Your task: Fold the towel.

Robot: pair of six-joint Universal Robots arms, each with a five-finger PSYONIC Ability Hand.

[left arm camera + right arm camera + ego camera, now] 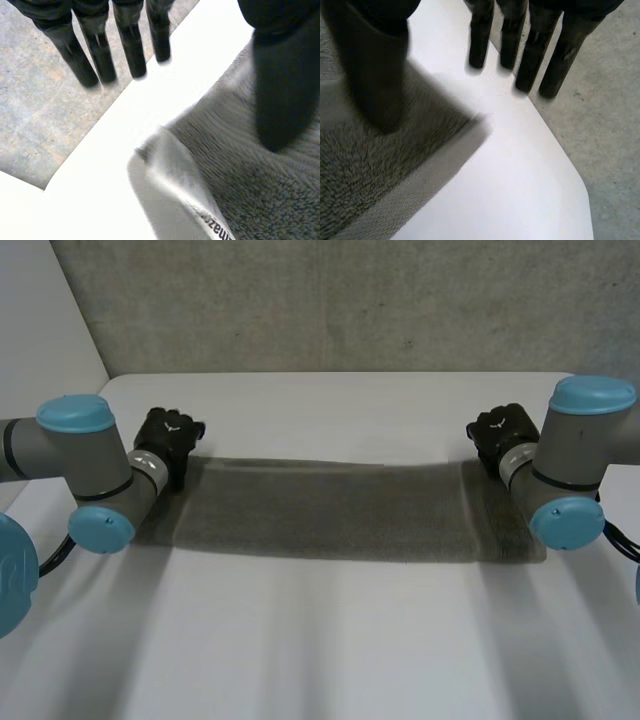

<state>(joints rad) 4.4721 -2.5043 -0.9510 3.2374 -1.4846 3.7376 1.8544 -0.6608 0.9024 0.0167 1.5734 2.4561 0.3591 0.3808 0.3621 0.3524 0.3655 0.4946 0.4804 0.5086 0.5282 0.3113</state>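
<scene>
We judge the job about half done: the towel lies as a long flat band across the counter, with our left robot hand at its 9 o'clock end and our right robot hand at 3 o'clock, fingers straight, gripping nothing.

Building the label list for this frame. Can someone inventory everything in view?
towel: 1, grey, lying on the table, spanning from hand to hand
label: 1, white with print, at the towel corner beside the left hand
table: 1, white, under the towel
wall: 1, grey concrete, behind the table
floor: grey concrete, beyond the table edge
left arm: 1, grey with light-blue caps, at the towel's left end
right arm: 1, same colours, at the towel's right end
left hand: 1, black, open, at the towel's far left corner
right hand: 1, black, open, at the towel's far right corner
</scene>
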